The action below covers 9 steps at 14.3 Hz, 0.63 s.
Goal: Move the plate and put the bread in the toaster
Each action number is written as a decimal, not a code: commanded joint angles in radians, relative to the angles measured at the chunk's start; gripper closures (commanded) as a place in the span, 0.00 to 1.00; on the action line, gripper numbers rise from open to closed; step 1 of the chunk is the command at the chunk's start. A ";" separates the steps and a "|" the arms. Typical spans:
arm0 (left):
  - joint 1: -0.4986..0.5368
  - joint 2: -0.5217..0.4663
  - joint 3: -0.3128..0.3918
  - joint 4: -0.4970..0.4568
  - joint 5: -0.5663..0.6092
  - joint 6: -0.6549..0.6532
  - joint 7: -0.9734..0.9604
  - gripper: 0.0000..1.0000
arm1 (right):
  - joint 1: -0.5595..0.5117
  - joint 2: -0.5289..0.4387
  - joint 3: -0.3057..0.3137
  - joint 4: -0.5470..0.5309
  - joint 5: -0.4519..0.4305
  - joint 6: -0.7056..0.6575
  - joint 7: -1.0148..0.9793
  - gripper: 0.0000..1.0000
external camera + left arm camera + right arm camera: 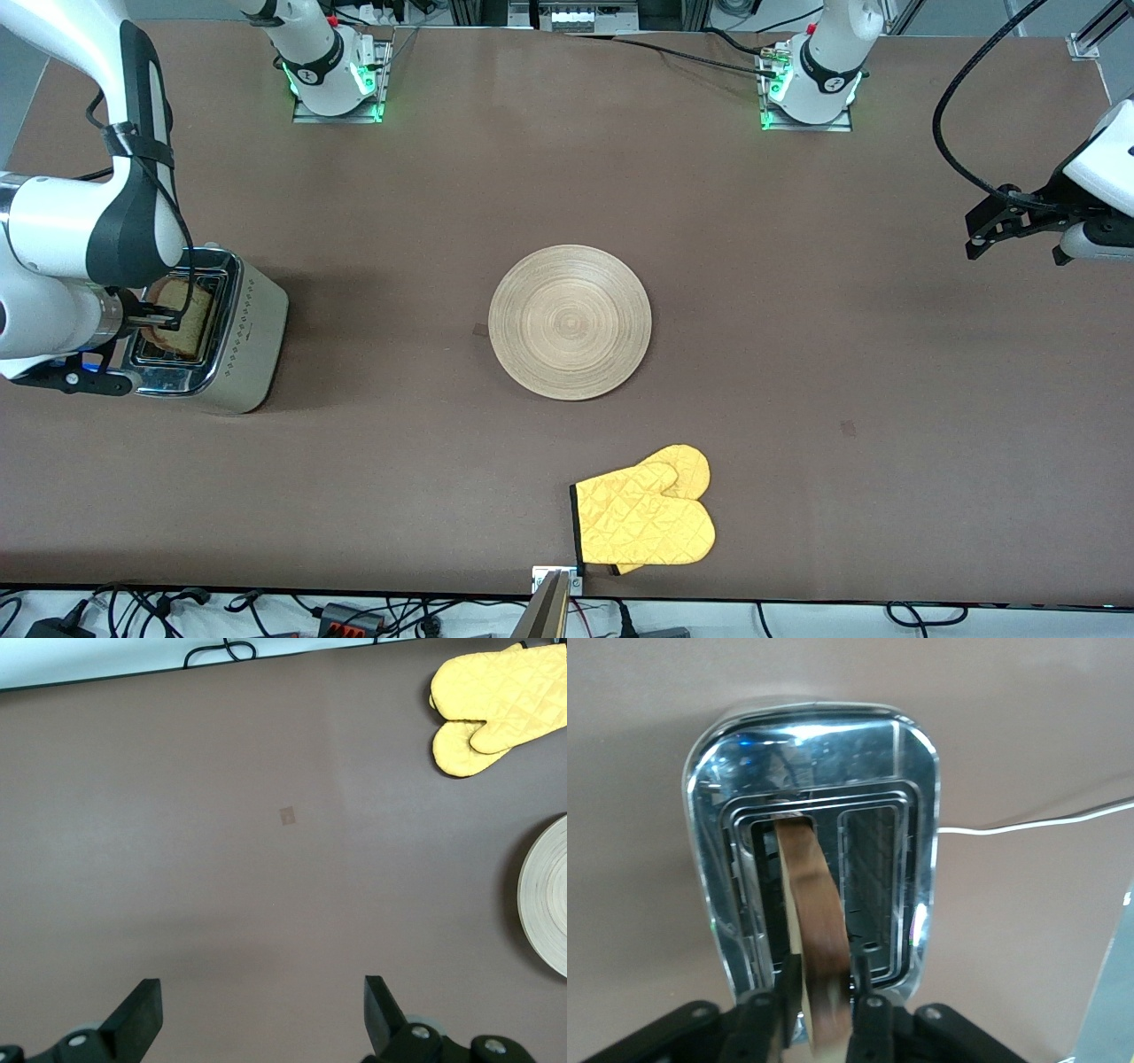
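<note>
The toaster (252, 346) stands at the right arm's end of the table. My right gripper (161, 315) is over its chrome top, opening to let go of the bread (183, 319), a brown-crusted slice on edge and tilted. In the right wrist view the bread (813, 912) runs from between my fingers (865, 992) down into one slot of the toaster (914, 806). The plate (570, 322) lies empty at the table's middle; its rim shows in the left wrist view (542, 904). My left gripper (1015, 241) waits open and empty above the left arm's end of the table (261, 1014).
A yellow oven mitt (647, 518) lies nearer the front camera than the plate, by the table's edge; it also shows in the left wrist view (496, 704). The toaster's white cord (1028, 821) trails over the table.
</note>
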 commanded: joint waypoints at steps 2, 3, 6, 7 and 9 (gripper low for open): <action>-0.004 0.019 0.002 0.032 0.011 -0.010 0.012 0.00 | 0.010 -0.036 0.001 0.001 0.056 -0.007 -0.007 0.00; -0.004 0.019 0.002 0.032 0.011 -0.011 0.012 0.00 | 0.006 -0.059 0.003 0.001 0.066 -0.001 -0.013 0.00; -0.007 0.019 0.000 0.032 0.012 -0.011 0.012 0.00 | -0.003 -0.091 -0.002 0.056 0.160 -0.007 -0.034 0.00; -0.006 0.019 0.000 0.032 0.012 -0.014 0.010 0.00 | 0.001 -0.093 -0.002 0.084 0.163 -0.010 -0.033 0.00; -0.004 0.019 0.000 0.032 0.012 -0.016 0.012 0.00 | -0.002 -0.099 -0.007 0.090 0.169 -0.017 -0.028 0.00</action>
